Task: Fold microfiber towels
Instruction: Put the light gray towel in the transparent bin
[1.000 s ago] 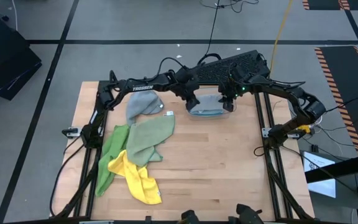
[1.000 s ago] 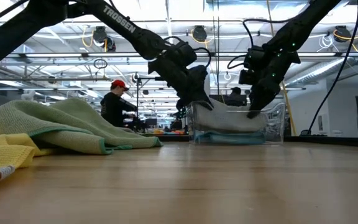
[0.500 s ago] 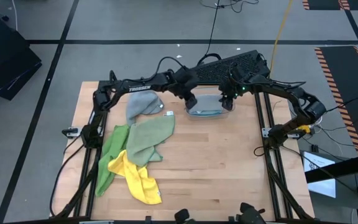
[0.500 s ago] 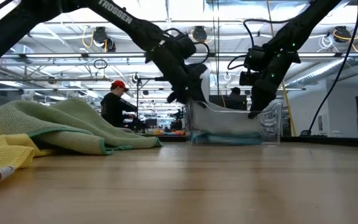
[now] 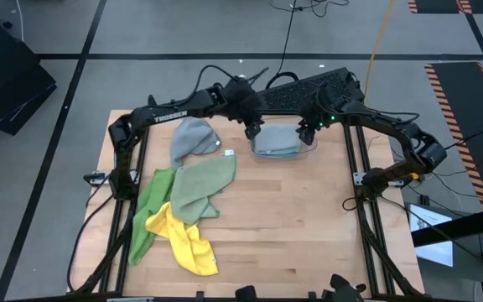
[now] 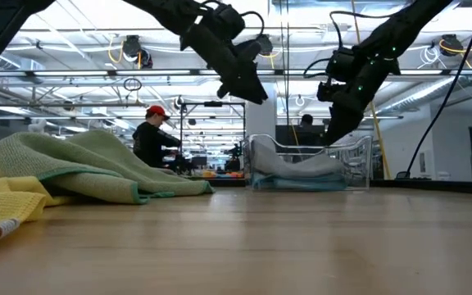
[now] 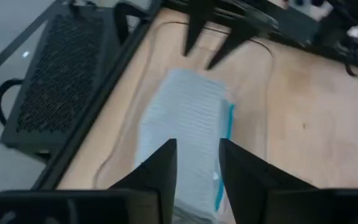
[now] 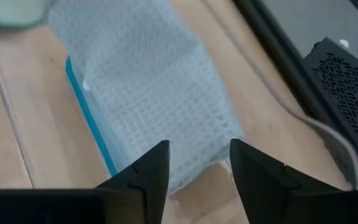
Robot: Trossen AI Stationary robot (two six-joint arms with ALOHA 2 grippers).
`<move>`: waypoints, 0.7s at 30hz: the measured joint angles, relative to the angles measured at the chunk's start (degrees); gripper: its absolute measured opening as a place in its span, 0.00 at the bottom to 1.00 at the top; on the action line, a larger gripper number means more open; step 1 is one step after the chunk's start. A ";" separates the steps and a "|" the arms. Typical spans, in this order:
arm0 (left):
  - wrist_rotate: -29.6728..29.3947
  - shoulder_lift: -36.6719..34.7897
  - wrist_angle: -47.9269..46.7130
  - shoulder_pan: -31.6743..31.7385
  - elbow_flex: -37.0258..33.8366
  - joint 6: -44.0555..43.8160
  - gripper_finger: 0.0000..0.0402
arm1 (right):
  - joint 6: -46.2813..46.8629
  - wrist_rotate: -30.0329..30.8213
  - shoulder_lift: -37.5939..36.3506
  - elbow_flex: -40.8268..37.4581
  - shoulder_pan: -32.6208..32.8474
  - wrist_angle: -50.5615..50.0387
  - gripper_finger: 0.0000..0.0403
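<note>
A clear plastic bin (image 5: 261,152) stands at the table's far middle. In it a folded grey towel (image 7: 185,118) lies on a folded light blue towel (image 8: 89,127). My left gripper (image 6: 248,92) is open and empty, well above the bin's left end. My right gripper (image 6: 331,138) is open and empty, just above the bin's right end. A second grey towel (image 5: 193,138), a sage green towel (image 5: 201,184), a bright green towel (image 5: 148,216) and a yellow towel (image 5: 189,242) lie heaped on the table's left half.
A black perforated box (image 5: 309,86) sits just beyond the table's far edge, behind the bin. The arms' frame rails (image 5: 355,164) run along both table sides. Bare wood (image 5: 292,226) lies on the table's right and near parts. A person (image 6: 150,139) stands far off in the room.
Both grippers have risen out of the bin, the left one much higher than the right. The folded grey towel they were down on stays lying in the bin on the light blue one.
</note>
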 joint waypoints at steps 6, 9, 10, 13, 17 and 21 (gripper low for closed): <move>-0.41 3.29 0.81 -1.15 -0.02 1.73 0.19 | 5.19 -5.38 -2.92 0.00 -0.02 2.09 0.33; -0.48 5.65 1.31 -0.75 -0.02 2.10 0.13 | 9.22 -9.95 -3.62 0.00 0.27 3.68 0.25; -0.73 6.50 1.49 -0.61 -0.02 2.48 0.11 | 10.79 -11.40 -3.59 0.00 0.40 4.56 0.22; -3.05 8.60 1.35 -0.20 -0.02 2.82 0.07 | 13.49 -13.59 -2.00 0.02 1.06 6.89 0.11; -3.51 9.98 0.59 0.68 -0.09 2.00 0.02 | 14.22 -10.64 0.58 0.00 1.97 9.16 0.01; -3.53 8.42 -0.15 1.01 -0.06 0.10 0.02 | 17.45 -10.75 1.47 0.81 2.14 8.74 0.03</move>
